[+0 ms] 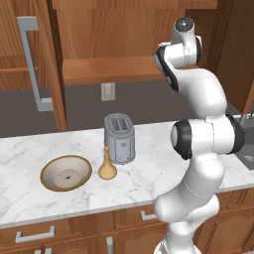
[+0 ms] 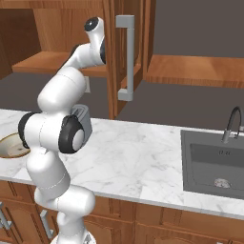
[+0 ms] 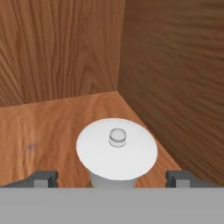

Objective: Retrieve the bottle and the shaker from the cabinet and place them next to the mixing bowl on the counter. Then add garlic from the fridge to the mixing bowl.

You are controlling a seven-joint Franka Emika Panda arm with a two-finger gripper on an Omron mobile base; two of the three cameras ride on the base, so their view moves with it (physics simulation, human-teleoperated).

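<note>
Straddling the white shaker (image 3: 117, 148) on the cabinet shelf (image 3: 52, 127), wide-apart jaws reach in from the raised arm (image 1: 198, 129).

**Legible text: none**

No readable text, label, brand, number or sign on any surface. Toaster (image 1: 119, 138): front bears small dark marks, too small to read. Shaker (image 3: 117, 148): white top plain. Bottle (image 1: 107, 164): unmarked. Bowl: small dark mark inside, no readable text. Wall outlet (image 1: 108, 91): blank plate. Cabinet wood carries grain only.
</note>
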